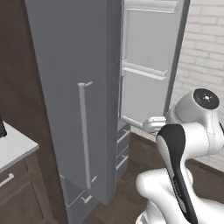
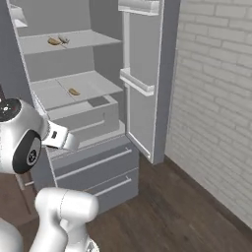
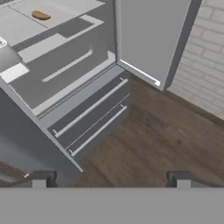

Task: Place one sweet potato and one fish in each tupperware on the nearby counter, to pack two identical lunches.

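Open grey fridge with drawers, white brick wall, dark wood floor.

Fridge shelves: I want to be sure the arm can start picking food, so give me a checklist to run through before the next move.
1. Fridge door swung open: ok.
2. Pincer open and empty: ok.
3. Food in sight: ok; a brown item lies on the middle shelf, two more on the upper shelf.
4. Which item is sweet potato and which fish: cannot tell, too small.
5. Pincer close to the food: not ok; it points at the lower drawers and floor.
6. Tupperware ready on the counter: cannot tell.
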Available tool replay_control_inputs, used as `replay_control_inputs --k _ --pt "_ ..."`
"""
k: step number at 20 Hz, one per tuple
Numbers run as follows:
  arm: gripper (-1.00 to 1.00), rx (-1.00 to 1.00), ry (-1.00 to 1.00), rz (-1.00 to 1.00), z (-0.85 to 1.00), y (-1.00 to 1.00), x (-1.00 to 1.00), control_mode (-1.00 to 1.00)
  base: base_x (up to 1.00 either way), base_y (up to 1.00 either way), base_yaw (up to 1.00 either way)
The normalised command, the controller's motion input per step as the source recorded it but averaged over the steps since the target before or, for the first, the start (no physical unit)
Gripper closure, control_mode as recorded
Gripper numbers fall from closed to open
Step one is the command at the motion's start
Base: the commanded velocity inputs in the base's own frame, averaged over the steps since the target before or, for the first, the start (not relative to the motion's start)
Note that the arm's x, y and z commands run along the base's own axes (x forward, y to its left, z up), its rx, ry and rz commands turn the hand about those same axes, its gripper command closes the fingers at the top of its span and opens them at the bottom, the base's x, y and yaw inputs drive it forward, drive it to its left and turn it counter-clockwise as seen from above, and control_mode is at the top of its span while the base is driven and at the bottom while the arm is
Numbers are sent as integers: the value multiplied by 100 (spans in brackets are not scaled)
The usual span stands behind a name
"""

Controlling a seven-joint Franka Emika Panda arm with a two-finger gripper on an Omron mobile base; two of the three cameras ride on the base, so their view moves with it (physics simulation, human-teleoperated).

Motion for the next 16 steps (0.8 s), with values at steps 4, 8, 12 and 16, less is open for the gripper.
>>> replay_control_inputs --k 4,8,12,16 --pt "-100 0 0 0 0 0 0 100 20 -91 -20" --pt "-100 0 0 0 0 0 0 100 44 -78 18" --pt "-100 0 0 0 0 0 0 100 64 -81 45" --pt "-100 0 0 0 0 0 0 100 65 -100 41"
